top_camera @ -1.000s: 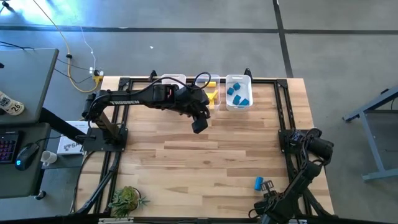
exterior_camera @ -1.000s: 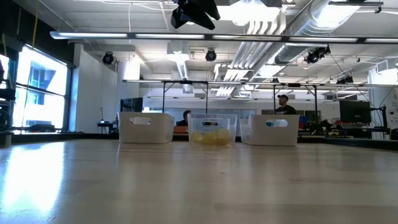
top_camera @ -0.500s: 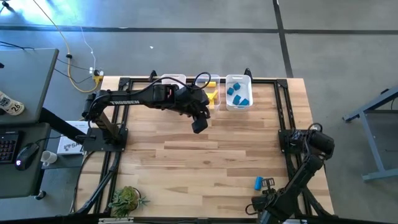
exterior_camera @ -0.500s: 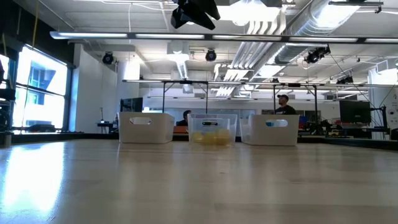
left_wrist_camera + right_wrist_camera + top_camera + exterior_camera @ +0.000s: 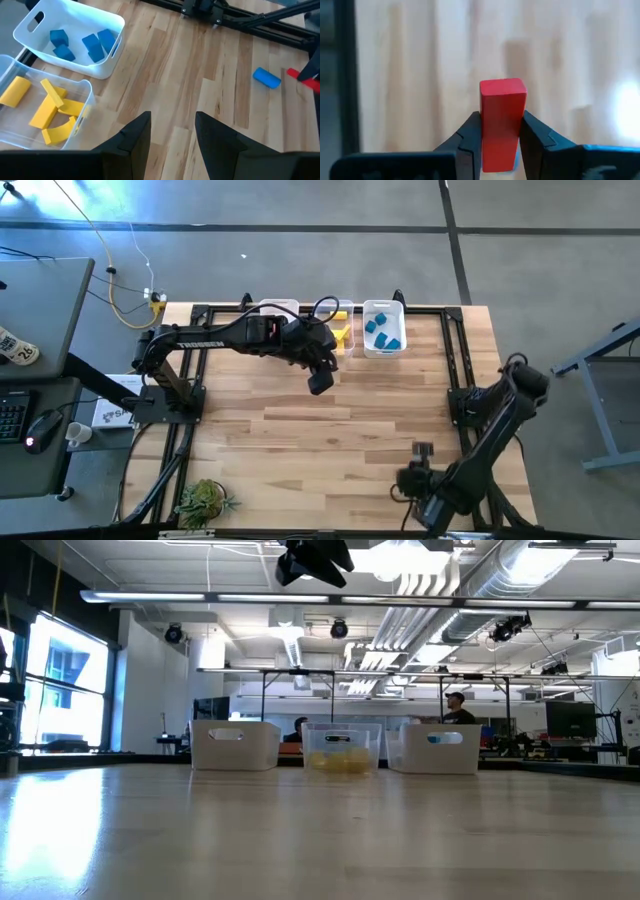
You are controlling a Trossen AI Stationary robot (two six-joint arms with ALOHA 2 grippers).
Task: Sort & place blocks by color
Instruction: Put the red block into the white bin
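The red block sits pinched upright in the right gripper, held above the counter nr its front right corner; it's gripped around its middle w/ the fingers covering much of its sides, though a fast swing toward the bins at the back edge could tip or drop it. The left gripper hangs open & empty above the counter just in front of the yellow bin, and might get in the carry path. Both wrist views show the grip; only the left wrist view shows a blue cylinder lying loose on the counter, which the high view hides behind the right arm.
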